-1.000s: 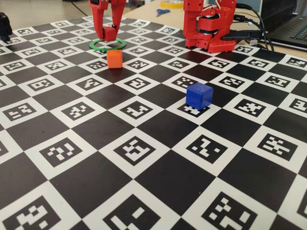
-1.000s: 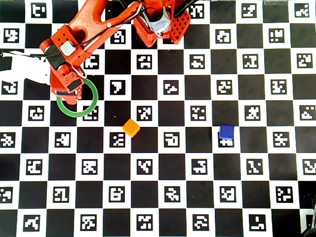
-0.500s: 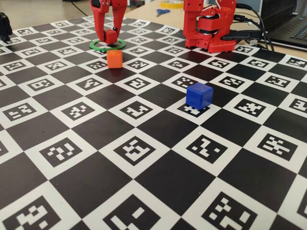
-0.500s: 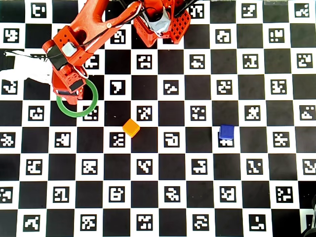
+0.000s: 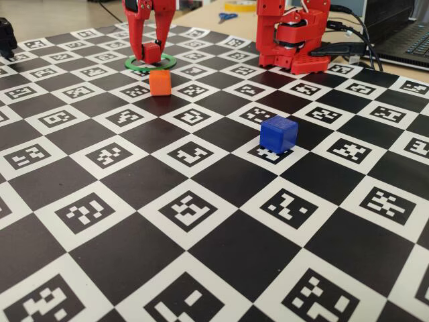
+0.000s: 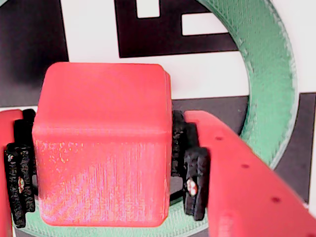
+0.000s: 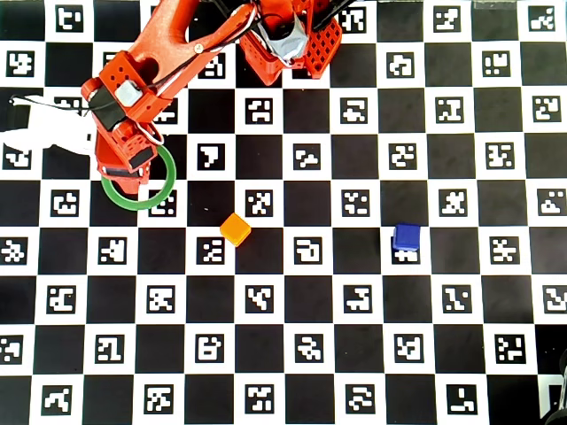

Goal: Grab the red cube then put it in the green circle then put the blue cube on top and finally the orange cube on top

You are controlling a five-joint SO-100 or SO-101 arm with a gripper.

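Observation:
My red gripper (image 5: 153, 57) is at the far left of the mat, shut on the red cube (image 5: 153, 52), its black pads pressing both sides of it. In the wrist view the red cube (image 6: 101, 143) fills the space between the fingers (image 6: 195, 182), low inside the green circle (image 6: 276, 74); whether it touches the mat I cannot tell. From overhead the gripper (image 7: 124, 173) covers the cube and part of the green circle (image 7: 142, 205). The orange cube (image 5: 159, 82) lies just in front of the green circle (image 5: 151, 70). The blue cube (image 5: 278, 133) stands apart, mid-mat to the right.
The arm's red base (image 5: 291, 37) stands at the mat's far edge. Behind it lie a laptop (image 5: 402, 33) with cables and blue scissors (image 5: 226, 16). A black object (image 5: 7, 37) sits at the far left. The orange cube (image 7: 235, 228) and blue cube (image 7: 406, 237) rest on the checkered mat.
The gripper has carried the red cube lower into the green circle. The orange and blue cubes have not moved.

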